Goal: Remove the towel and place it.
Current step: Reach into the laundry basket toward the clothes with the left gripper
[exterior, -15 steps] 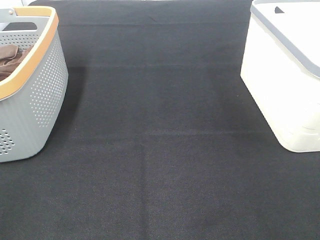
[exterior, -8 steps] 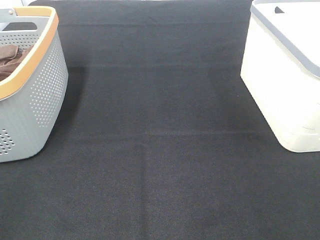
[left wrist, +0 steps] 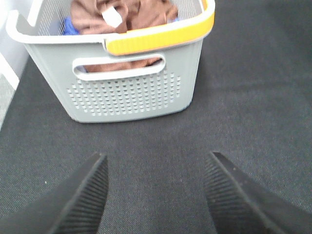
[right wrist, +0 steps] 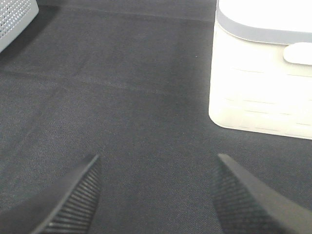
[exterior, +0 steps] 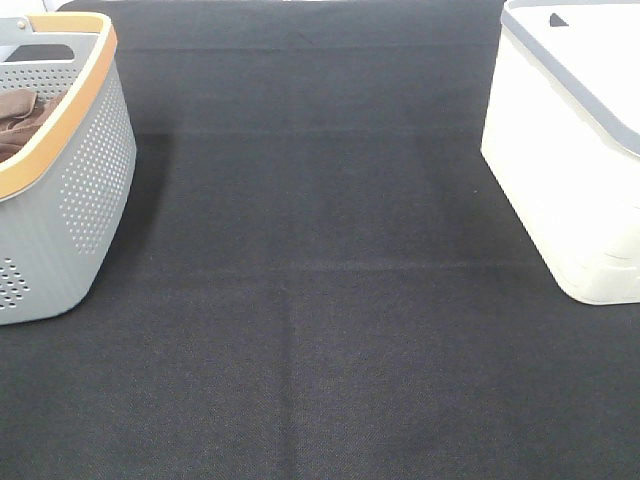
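Note:
The rust-brown towel lies crumpled inside the grey perforated basket, its small white tag facing up; in the exterior high view a brown fold shows inside the basket at the far left. My left gripper is open and empty above the black mat, short of the basket's handle side. My right gripper is open and empty above the mat, near the white bin. Neither gripper shows in the exterior high view.
A white bin with a grey rim stands at the right edge. A blue item lies in the basket beside the towel. The black mat covers the table between basket and bin.

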### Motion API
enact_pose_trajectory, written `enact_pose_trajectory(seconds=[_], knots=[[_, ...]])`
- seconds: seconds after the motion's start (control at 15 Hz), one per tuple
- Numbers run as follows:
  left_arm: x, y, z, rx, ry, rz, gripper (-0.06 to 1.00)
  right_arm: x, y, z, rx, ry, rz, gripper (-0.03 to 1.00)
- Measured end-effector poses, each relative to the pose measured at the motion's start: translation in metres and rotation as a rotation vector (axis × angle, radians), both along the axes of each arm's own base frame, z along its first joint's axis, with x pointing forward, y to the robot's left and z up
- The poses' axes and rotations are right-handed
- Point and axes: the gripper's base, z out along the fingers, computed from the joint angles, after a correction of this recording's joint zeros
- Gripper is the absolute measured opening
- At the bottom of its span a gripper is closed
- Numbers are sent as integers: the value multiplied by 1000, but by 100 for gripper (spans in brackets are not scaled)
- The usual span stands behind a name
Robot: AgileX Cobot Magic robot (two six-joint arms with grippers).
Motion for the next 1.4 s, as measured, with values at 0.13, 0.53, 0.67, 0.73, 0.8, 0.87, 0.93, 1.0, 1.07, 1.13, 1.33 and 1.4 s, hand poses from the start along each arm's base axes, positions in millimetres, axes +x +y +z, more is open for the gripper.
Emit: enact_pose_trajectory(seconds=[0.13,0.53,0.67,0.73,0.8,0.87,0.93,1.0,1.07,1.13,1.33,1.4], knots=[[13,1,15,-1,-82,9,57,0,0,0,0,0,0,62],[108,10,69,-79,-258,82,57,0,0,0,1,0,1,62],[150,13,83,-80,-178,87,57,0,0,0,1,0,1,62],[183,15,93,-81,-104,89,57,0,0,0,1,0,1,62],[206,16,92,-84,-32,95,57,0,0,0,1,0,1,62],[226,18,91,-82,37,105,57,0,0,0,1,0,1,62],[247,20,90,-71,108,121,57,0,0,0,1,0,1,62],[264,24,88,-54,169,140,57,0,0,0,1,0,1,62],[283,28,80,-30,240,164,57,0,0,0,1,0,1,62],[299,31,72,-11,299,184,57,0,0,0,1,0,1,62],[347,38,43,43,469,211,58,0,0,0,1,0,1,62],[366,43,33,83,533,226,60,0,0,0,1,0,1,62]])
